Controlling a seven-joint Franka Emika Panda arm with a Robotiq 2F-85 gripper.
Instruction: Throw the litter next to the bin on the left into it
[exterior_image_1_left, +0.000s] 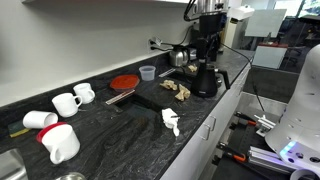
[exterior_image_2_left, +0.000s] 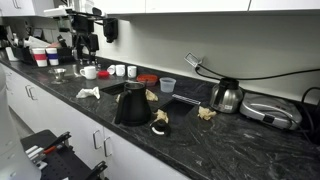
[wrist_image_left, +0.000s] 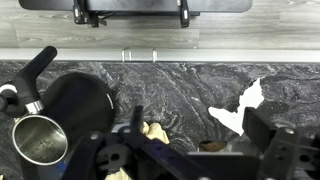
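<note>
The litter (exterior_image_1_left: 171, 122) is a small crumpled wad of white paper. It lies on the dark counter near the front edge, beside the black bin (exterior_image_1_left: 205, 78). In the other exterior view the litter (exterior_image_2_left: 88, 93) lies left of the bin (exterior_image_2_left: 133, 105). In the wrist view the litter (wrist_image_left: 240, 108) is right of centre and the bin (wrist_image_left: 80, 100) is at the left. My gripper (wrist_image_left: 200, 140) is open and empty, high above the counter. It shows in both exterior views (exterior_image_1_left: 207, 48) (exterior_image_2_left: 85, 48). Its fingers frame the bottom of the wrist view.
Tan-brown lumps (exterior_image_1_left: 175, 88) (exterior_image_2_left: 160, 118) (wrist_image_left: 152, 130) lie by the bin. A steel kettle (exterior_image_2_left: 227, 95) (wrist_image_left: 38, 140) stands beyond it. White mugs (exterior_image_1_left: 65, 102), a red plate (exterior_image_1_left: 123, 82) and a small clear cup (exterior_image_1_left: 148, 72) stand along the counter.
</note>
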